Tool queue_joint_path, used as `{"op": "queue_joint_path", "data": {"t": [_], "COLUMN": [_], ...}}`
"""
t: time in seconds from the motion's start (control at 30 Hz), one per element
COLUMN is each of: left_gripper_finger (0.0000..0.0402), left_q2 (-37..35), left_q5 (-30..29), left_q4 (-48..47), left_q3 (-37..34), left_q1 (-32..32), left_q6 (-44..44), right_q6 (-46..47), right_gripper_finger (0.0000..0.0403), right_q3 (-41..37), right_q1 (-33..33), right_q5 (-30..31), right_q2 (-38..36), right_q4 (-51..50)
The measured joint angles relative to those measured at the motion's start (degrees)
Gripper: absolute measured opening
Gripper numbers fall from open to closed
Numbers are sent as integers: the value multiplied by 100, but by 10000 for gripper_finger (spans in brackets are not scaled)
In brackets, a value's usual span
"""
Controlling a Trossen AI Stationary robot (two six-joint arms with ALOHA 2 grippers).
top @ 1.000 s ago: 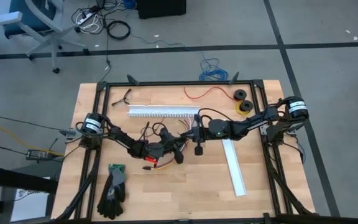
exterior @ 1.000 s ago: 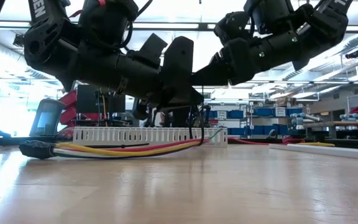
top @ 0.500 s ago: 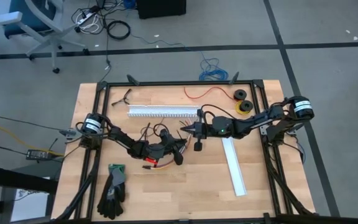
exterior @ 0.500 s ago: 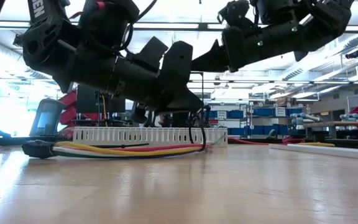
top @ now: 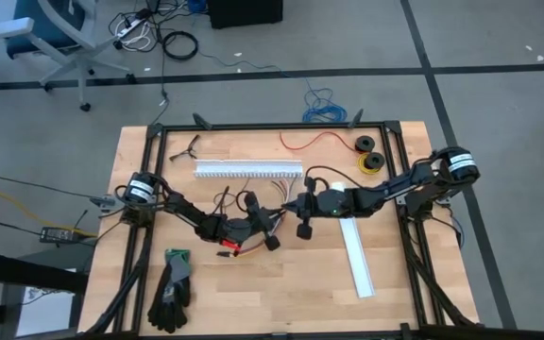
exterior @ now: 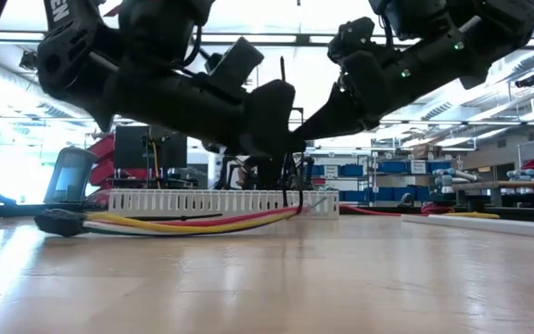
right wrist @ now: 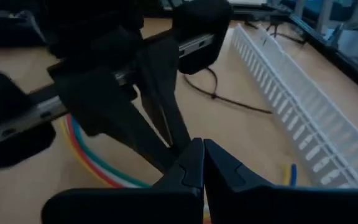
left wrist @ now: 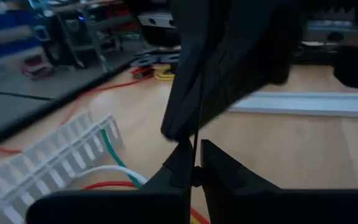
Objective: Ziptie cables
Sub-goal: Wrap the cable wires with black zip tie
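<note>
The cables (exterior: 184, 223) lie on the bench (top: 300, 283) in front of the white slotted channel (exterior: 221, 201). The left pincer (left wrist: 196, 167) pinches a thin black zip tie (left wrist: 197, 93); the right pincer (right wrist: 202, 163) is clenched just beside it. A hard tug could pull the tie free or drag the cables sideways.

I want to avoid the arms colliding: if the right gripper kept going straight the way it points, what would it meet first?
Most likely the left gripper. The right gripper, shut, points straight at those dark fingers, almost tip to tip above the cables. Depth is unclear, so it may already touch.
</note>
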Motion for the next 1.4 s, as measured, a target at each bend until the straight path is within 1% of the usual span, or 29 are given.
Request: {"op": "queue_joint_path", "data": {"t": [0.1, 0.2, 0.3, 0.37, 0.6, 0.77, 0.87, 0.97, 1.03, 1.1, 1.23, 1.4], "left_gripper_finger": [25, 25, 25, 25, 25, 25, 25, 25, 25, 26, 30, 35], "left_q2": [3, 3, 3, 3, 3, 3, 3, 3, 3, 3, 3, 3], "left_q5": [-257, -623, -1148, -1421, -1506, -1471, -1463, -1461, -1461, -1436, -1148, -1006], "left_q4": [-132, -553, -1034, -1183, -1370, -1353, -1353, -1354, -1353, -1332, -1318, -1316], "left_q3": [117, 262, 425, 533, 723, 740, 740, 740, 740, 740, 740, 740], "left_q1": [2, -25, -69, -76, -61, -61, -56, -55, -53, -32, 34, 68], "left_q6": [262, 349, 268, 245, 243, 146, 61, 35, -76, -119, -354, -591], "right_q6": [-26, -31, -51, -74, -138, -241, -282, -242, -204, -194, -192, -193], "right_gripper_finger": [1, 8, 24, 38, 87, 97, 95, 84, 71, 54, 11, 1], "right_q3": [0, 0, 0, 0, -2, -2, -2, -2, -2, -2, -2, -2], "right_q1": [-18, -22, -15, -13, -39, -57, -57, -57, -59, -86, -161, -191], "right_q5": [44, 69, 116, 120, 164, 127, 125, 123, 110, -35, -316, -306], "right_q2": [99, 100, 98, 96, 98, 98, 98, 98, 98, 98, 98, 100], "right_q4": [250, 328, 413, 402, 505, 786, 872, 863, 865, 865, 849, 835]}}
